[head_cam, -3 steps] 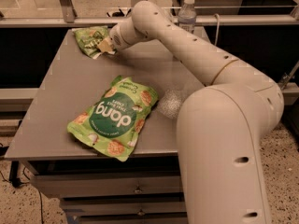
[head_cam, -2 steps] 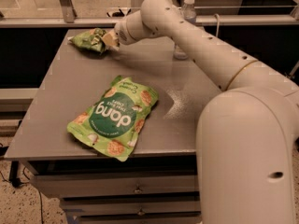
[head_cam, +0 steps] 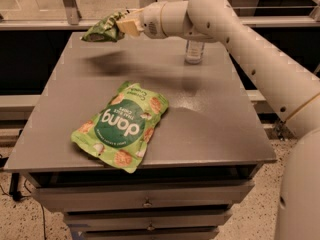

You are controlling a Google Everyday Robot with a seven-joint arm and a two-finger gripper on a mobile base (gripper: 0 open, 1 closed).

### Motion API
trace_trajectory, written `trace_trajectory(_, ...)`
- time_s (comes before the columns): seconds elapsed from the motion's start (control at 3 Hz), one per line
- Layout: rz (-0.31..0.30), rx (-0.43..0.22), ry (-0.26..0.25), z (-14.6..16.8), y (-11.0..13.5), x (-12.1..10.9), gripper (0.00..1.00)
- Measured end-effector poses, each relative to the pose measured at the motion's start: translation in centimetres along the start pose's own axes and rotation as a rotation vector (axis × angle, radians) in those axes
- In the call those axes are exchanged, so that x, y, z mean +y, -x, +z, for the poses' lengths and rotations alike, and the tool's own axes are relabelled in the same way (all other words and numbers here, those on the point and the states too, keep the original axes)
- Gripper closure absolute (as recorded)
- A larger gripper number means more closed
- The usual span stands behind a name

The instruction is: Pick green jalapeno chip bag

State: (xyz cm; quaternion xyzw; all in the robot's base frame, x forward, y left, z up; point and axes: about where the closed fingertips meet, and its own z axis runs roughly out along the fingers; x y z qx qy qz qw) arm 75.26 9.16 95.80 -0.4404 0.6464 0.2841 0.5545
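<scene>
Grey and flat, our table (head_cam: 210, 129) fills most of the view, with drawers (head_cam: 145, 201) under its front edge and a speckled floor (head_cam: 250, 219) below. Our white arm (head_cam: 240, 39) reaches in from the right, across the far side of the table, to its far left corner. There our gripper (head_cam: 121, 25) holds the small chip bag (head_cam: 101, 30). The tan fingers (head_cam: 129, 24) are closed on the bag's right end, and the rest of the crumpled, muted-green bag sticks out to the left of them, sagging a little. The bag hangs clear of the tabletop and touches nothing else; its blurred shadow (head_cam: 107, 61) lies on the grey surface underneath. Well apart from it, near the front left of the table, a larger bright-green pouch (head_cam: 122, 126) lies flat. A clear bottle (head_cam: 195, 51) stands upright toward the far edge, partly behind the arm.
</scene>
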Motion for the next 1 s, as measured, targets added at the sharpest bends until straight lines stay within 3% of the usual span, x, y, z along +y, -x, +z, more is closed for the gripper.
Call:
trace_trajectory(0.67, -0.031, -0.286, 0.167, -4.9, 6.1, 5.0, 1.00)
trace_trajectory(1.0, -0.035, -0.299, 0.182, -4.7, 6.7, 5.7, 1.00)
